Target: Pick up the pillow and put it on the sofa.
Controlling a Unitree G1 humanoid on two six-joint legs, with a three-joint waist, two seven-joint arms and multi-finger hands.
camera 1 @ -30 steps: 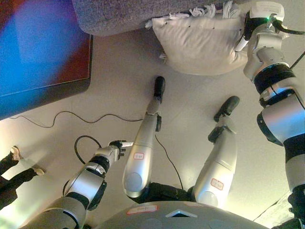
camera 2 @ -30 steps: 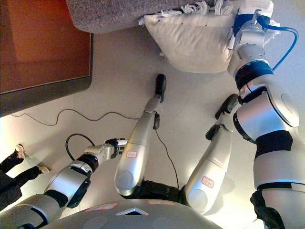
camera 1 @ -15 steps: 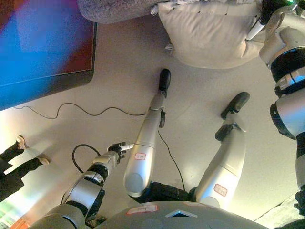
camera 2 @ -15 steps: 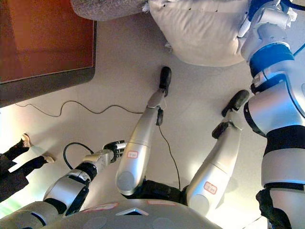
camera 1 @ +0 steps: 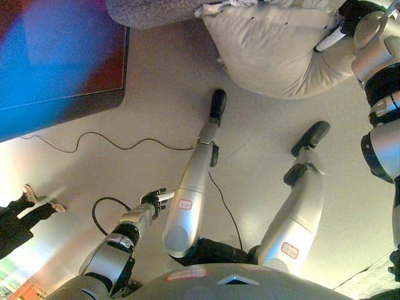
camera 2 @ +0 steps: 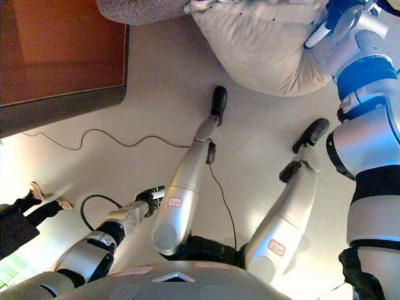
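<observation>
A cream pillow (camera 1: 275,50) with a fringed edge hangs at the top of the view, its upper left corner against the front of the grey fabric sofa (camera 1: 156,11). My right hand (camera 1: 349,20) reaches in from the top right, with its fingers curled into the pillow's right edge. The pillow bulges downward below that hold, above the pale floor. My left hand (camera 1: 156,199) hangs low at the lower left with relaxed fingers and holds nothing.
A dark reddish-brown panel with a dark rim (camera 2: 62,56) fills the upper left beside the sofa. A thin black cable (camera 1: 125,145) runs across the floor below it. A person's legs and shoes (camera 1: 25,203) show at the left edge.
The whole view has shifted. My right hand has gone up toward the top right with the pillow, which now sags further right. My left hand has stayed at about the same height.
</observation>
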